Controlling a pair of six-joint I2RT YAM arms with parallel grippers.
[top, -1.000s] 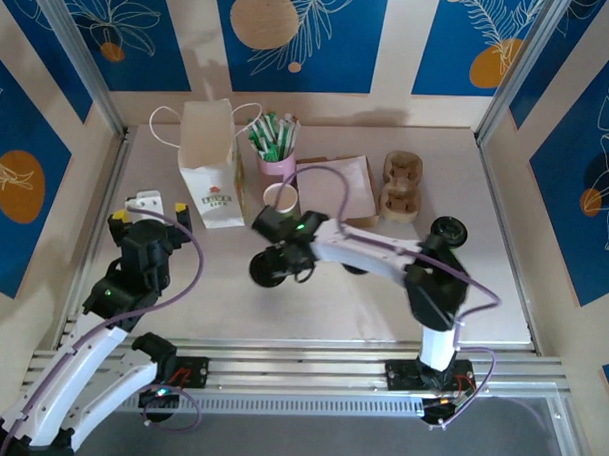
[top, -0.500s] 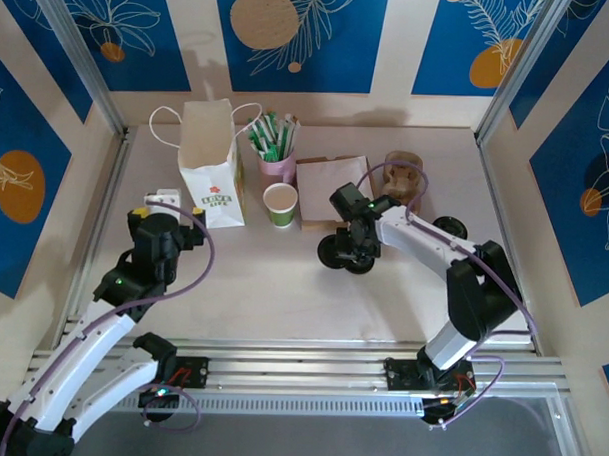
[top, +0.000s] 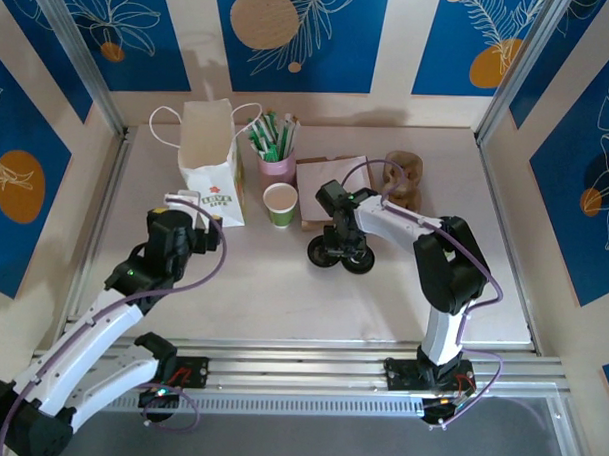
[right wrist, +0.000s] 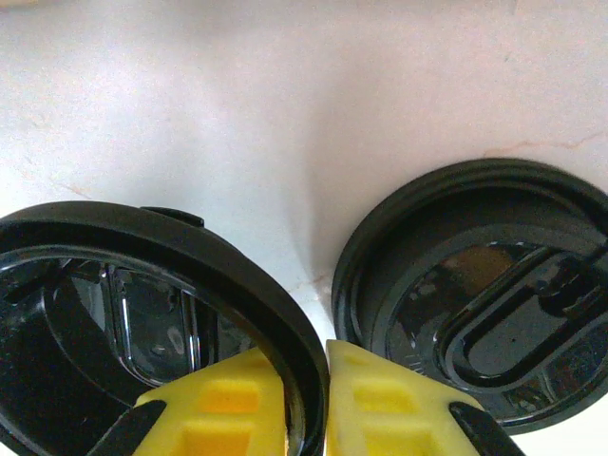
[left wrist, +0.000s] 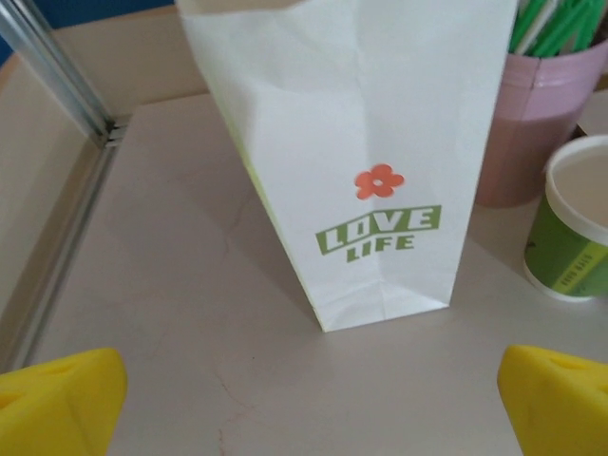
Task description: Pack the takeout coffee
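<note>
Top view: paper cup (top: 279, 203) upright and lidless on the table (top: 282, 297), white above a green lower body, just right of the white paper bag (top: 209, 160) and just in front of the pink cup (top: 277, 152) of green-and-white sticks. Same cup at the right edge of the left wrist view, open mouth uppermost, apart from the bag. Paper bag upright, string handle looped out to its left, an orange-red flower and the green words LOVE LIFE on the face turned to the left wrist camera. Right of the cup, a brown paper sheet (top: 333, 179) flat on the table; beyond it, a cardboard cup carrier (top: 401, 179) towards the right wall. Left gripper (top: 188, 209) well above the table, facing the bag's printed face; yellow fingertips (left wrist: 57, 394) at the two bottom corners of its wrist view, jaws wide apart, nothing between them but bare table. Right gripper (top: 339, 244) lowered to the table in front of the brown sheet, right of the cup and apart from it. Right wrist view: yellow fingers (right wrist: 228, 408) nearly together, clamped on the rim of a black lid (right wrist: 142, 285), one finger inside the rim and one outside; whether lifted off the table or resting on it, not discernible. Second black lid (right wrist: 475, 304) flat on the table just beside the first, rims close, contact between them not discernible.
</note>
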